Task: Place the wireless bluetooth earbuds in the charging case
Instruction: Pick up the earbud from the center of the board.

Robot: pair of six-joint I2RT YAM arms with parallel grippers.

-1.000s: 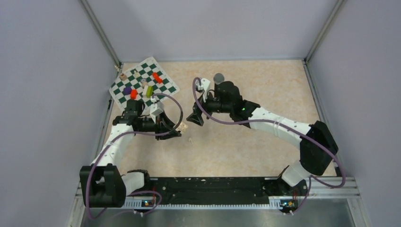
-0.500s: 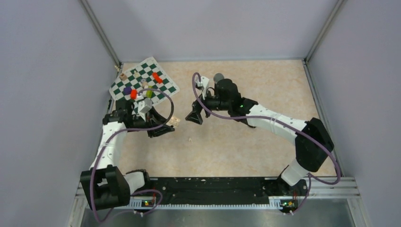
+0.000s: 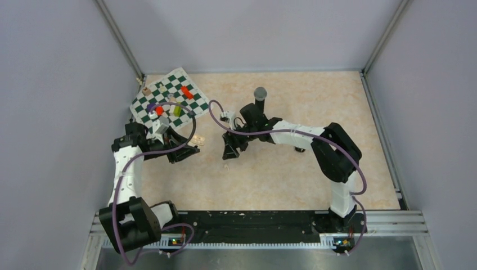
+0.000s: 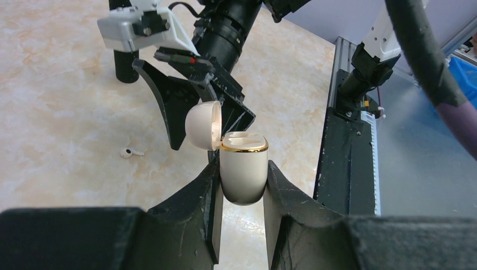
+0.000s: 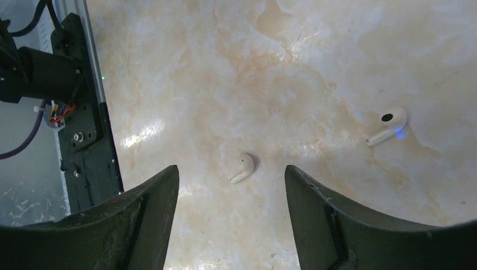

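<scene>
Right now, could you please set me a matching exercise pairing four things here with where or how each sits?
Things: 1 charging case; 2 microphone; 3 earbud with blue light; 4 unlit earbud.
States: A standing upright on the table; B lying beneath the gap of the open right gripper; C clamped in the left gripper, lid open; D lying off to one side of that right gripper.
Pairs: 1-C; 2-A; 3-D; 4-B.

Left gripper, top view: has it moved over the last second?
Yes. The left gripper, shut on the charging case, has drawn back to the left, toward the chessboard mat and away from the loose earbud.
</scene>
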